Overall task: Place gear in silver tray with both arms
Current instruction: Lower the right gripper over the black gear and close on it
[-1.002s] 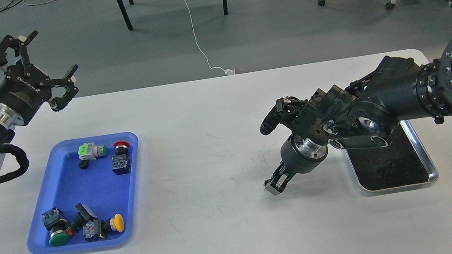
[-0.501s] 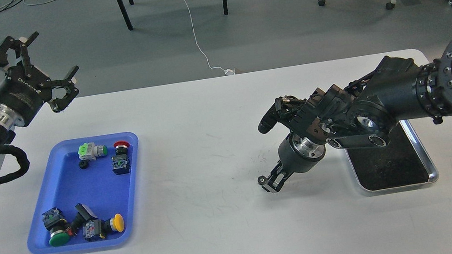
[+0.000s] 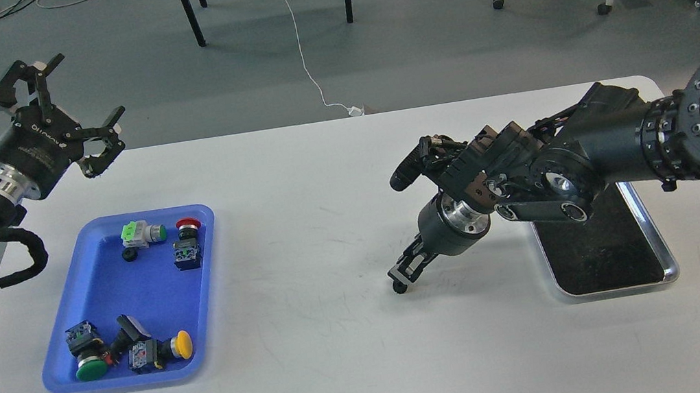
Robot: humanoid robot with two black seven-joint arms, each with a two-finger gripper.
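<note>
My right gripper (image 3: pixel 402 277) points down-left over the middle of the white table, well left of the silver tray (image 3: pixel 664 246). Its fingers are close together on a small black gear (image 3: pixel 398 288), held just above the table top. The right arm covers the tray's far end; the tray's dark bottom shows nothing in it. A second small black gear (image 3: pixel 130 255) lies in the blue tray (image 3: pixel 104 309). My left gripper (image 3: pixel 82 98) is open and empty, raised above the table's far left corner.
The blue tray at the left holds several push-button switches with green (image 3: pixel 88 369), yellow (image 3: pixel 183 345) and red (image 3: pixel 188 225) caps. Beyond the table's far edge are chair legs and a white cable on the floor.
My right gripper has swung left and slightly up, away from the silver tray, and the gear now shows at its tips. My left gripper has shifted slightly down and stays open.
</note>
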